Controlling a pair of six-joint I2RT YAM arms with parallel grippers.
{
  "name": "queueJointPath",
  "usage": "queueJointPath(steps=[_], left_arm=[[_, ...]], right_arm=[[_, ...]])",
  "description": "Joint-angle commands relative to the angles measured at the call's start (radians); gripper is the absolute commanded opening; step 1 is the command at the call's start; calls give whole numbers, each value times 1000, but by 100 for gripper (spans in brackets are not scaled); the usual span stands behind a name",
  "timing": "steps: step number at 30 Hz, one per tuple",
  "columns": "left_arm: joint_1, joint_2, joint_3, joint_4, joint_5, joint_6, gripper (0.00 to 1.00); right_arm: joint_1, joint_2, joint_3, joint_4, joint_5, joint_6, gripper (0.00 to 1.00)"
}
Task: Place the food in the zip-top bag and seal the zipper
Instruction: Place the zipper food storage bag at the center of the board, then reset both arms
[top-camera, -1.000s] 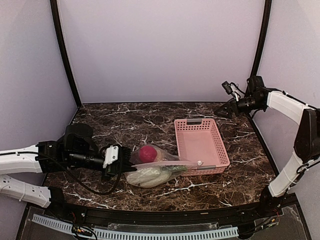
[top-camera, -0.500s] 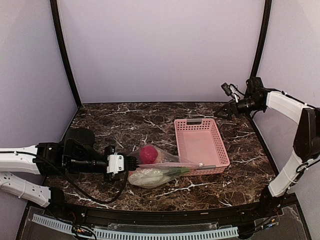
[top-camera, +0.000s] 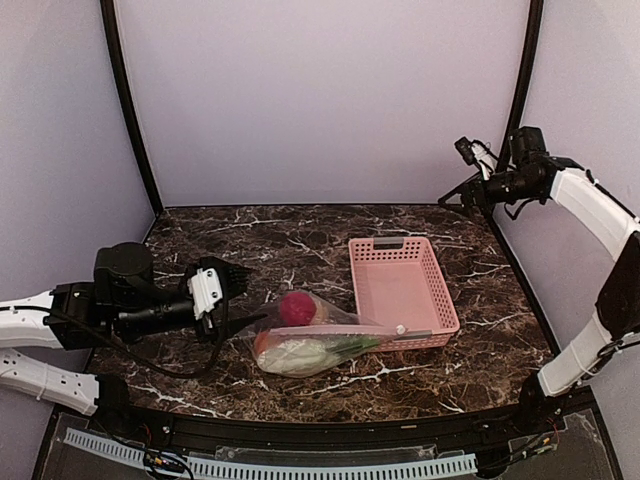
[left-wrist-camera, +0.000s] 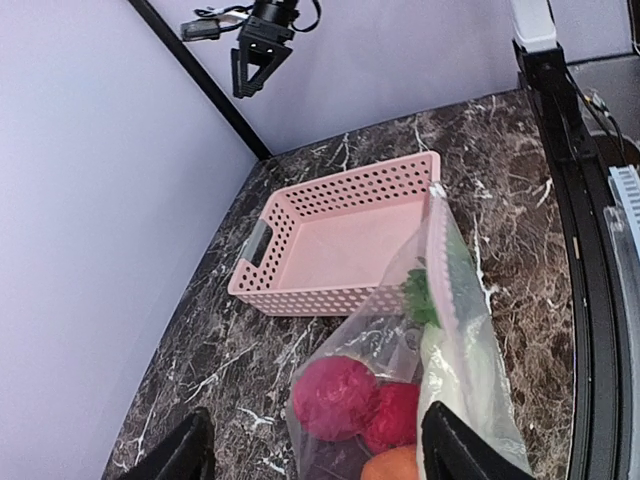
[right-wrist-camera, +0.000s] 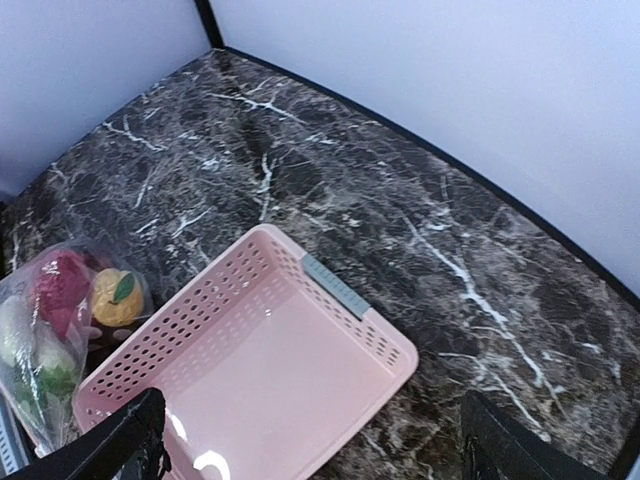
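The zip-top bag (top-camera: 312, 340) lies on the marble top just left of the pink basket, holding the food: a maroon ball (left-wrist-camera: 335, 395), a red ball (left-wrist-camera: 398, 415), an orange one (left-wrist-camera: 400, 466) and a white radish with green leaves (top-camera: 300, 352). The zipper (top-camera: 335, 329) runs along the bag's edge, its small slider (top-camera: 399, 326) at the basket end. My left gripper (top-camera: 238, 296) is open just left of the bag, holding nothing. In the left wrist view the bag (left-wrist-camera: 455, 330) lies ahead of the left gripper (left-wrist-camera: 320, 458). My right gripper (top-camera: 456, 196) hangs open, high at the back right.
A pink perforated basket (top-camera: 436, 296) stands right of the bag, with nothing in it; in the right wrist view the basket (right-wrist-camera: 330, 290) lies below my open right gripper (right-wrist-camera: 320, 450), the bag (right-wrist-camera: 45, 345) to its left. Purple walls close in three sides.
My left gripper has opened, let go of the bag's left end and drawn back to the left and upward. The bag has settled flat. The right arm has risen slightly.
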Motion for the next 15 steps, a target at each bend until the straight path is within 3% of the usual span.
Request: queueJointPath(steps=[1,7,12,15], left_arm=[[2,-98,27,15,-103,-66,74],[115,-110,23,113,-335,-139,90],[379,62,185,-66,-405,-345,96],[466,167,257,-113,-388,-405,98]], right_arm=[[-8,-62,37,38,204,94,99],[-14,-101,57,75,303,213,99],[-14,-191,-36,171,346,267,99],[-14,-248,-112,232,376,249,99]])
